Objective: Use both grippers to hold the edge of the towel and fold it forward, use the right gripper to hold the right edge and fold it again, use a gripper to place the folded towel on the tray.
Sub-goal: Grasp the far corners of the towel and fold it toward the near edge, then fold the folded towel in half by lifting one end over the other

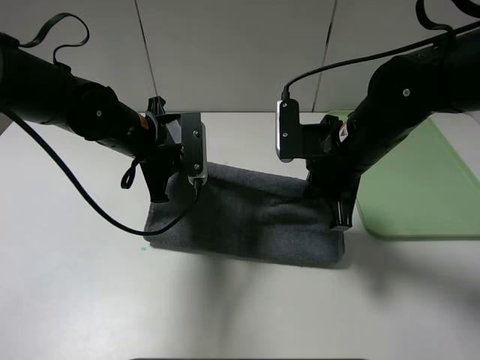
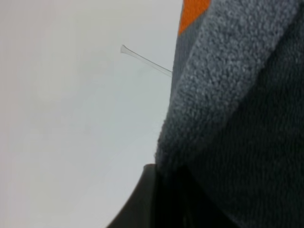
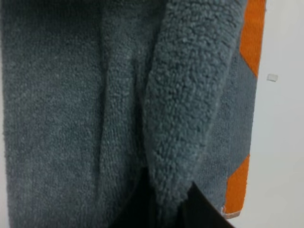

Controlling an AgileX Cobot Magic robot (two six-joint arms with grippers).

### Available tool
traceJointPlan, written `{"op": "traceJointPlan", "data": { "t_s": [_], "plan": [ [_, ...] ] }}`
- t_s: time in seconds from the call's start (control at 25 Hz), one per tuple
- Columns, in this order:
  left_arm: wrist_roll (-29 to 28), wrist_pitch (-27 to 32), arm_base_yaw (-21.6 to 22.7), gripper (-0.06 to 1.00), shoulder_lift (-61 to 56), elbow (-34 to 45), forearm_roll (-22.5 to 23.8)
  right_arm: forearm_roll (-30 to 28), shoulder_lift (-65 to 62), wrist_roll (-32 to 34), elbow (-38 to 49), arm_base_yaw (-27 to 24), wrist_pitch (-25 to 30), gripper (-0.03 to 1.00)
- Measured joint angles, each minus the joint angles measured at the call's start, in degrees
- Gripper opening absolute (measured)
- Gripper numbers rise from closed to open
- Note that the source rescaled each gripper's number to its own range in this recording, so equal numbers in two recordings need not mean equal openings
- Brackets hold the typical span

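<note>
The dark grey towel (image 1: 251,221) lies on the white table, doubled over. My left gripper (image 1: 160,196) is down at its left edge and shut on a raised fold of the towel (image 2: 228,95); an orange patch of the band shows beyond it. My right gripper (image 1: 341,217) is down at the towel's right edge and shut on a raised fold of the towel (image 3: 185,109), with the orange band beside it. The pale green tray (image 1: 420,184) lies to the right of the towel, partly hidden by the right arm.
The white table (image 1: 75,300) extends in front and to the left of the towel. A wall stands behind the table. Black cables hang from both arms.
</note>
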Motion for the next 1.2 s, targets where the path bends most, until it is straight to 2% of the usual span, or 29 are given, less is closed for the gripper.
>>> {"op": "traceJointPlan", "data": {
  "t_s": [0.12,0.16,0.2,0.24,0.32,0.36,0.44,0.52,0.64,1.04,1.2],
  "plan": [
    [0.0,-0.03,0.11,0.1,0.0,0.0,0.03,0.0,0.04,0.15,0.0,0.0,-1.49,0.01],
    [0.0,-0.19,0.13,0.16,0.0,-0.06,0.08,0.0,0.06,0.45,0.0,0.0,-2.11,0.04],
    [0.0,-0.53,0.18,0.24,0.0,-0.06,0.16,-0.3,0.11,1.07,0.0,0.0,-2.76,0.13],
    [0.0,-0.53,0.18,0.32,0.0,-0.1,0.16,-0.3,0.17,2.23,0.0,0.0,-3.43,0.31],
    [-0.04,-0.89,0.18,0.56,0.0,-0.1,0.2,-0.76,0.17,5.9,0.0,0.0,-5.23,0.72],
    [-0.12,-0.89,0.18,0.68,0.0,-0.1,0.14,-1.33,0.17,7.43,0.0,0.0,-6.5,0.84],
    [-0.33,-1.02,0.18,0.85,0.0,-0.1,0.02,-3.36,0.17,9.69,0.0,-0.05,-8.38,0.94],
    [-0.33,-1.02,0.18,0.93,0.0,-0.1,0.02,-4.75,0.17,10.48,0.0,-0.05,-9.0,0.98],
    [-0.45,-1.06,0.18,0.97,0.0,-0.1,0.02,-5.56,0.17,10.71,0.0,-0.05,-9.0,1.0],
    [-0.45,-1.06,0.18,0.97,0.0,-0.1,0.02,-5.62,0.17,11.12,0.0,-0.05,-9.0,1.0],
    [-0.45,-0.53,0.18,0.98,-0.35,-0.1,-0.21,-5.62,0.17,14.4,0.0,-0.05,-8.51,1.0]
  ]
}}
